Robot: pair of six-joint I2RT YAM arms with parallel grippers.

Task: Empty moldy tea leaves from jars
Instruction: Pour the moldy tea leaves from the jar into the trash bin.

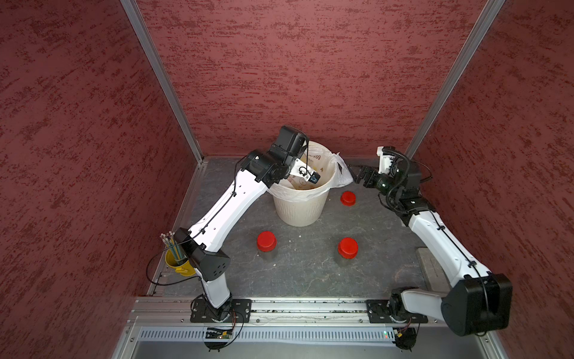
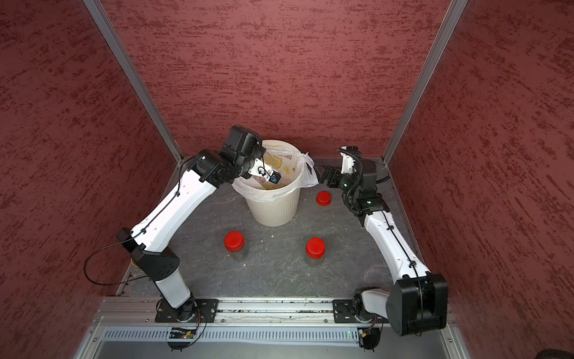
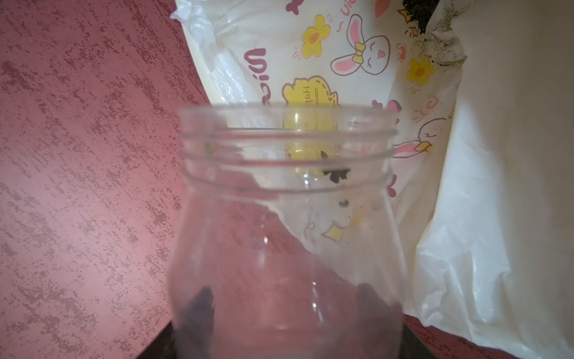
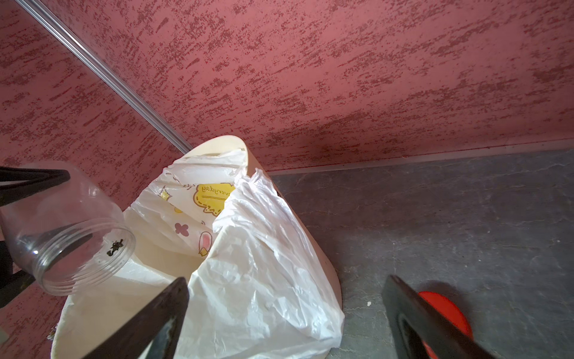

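While the left gripper (image 4: 37, 230) clamps the uncapped jar (image 3: 285, 217) tilted, mouth low over the bin (image 1: 298, 211), only a few specks of moldy tea leaves (image 4: 115, 247) cling near its threaded rim. I'd say a steeper tip and a small shake, with the mouth kept inside the bag (image 4: 257, 264), would clear them without scattering. The right gripper (image 1: 360, 177) hangs spread and empty beside the bag's edge, near a loose red cap (image 1: 348, 198). A capped jar (image 1: 266, 241) and a second capped jar (image 1: 347, 247) stand apart, unopened
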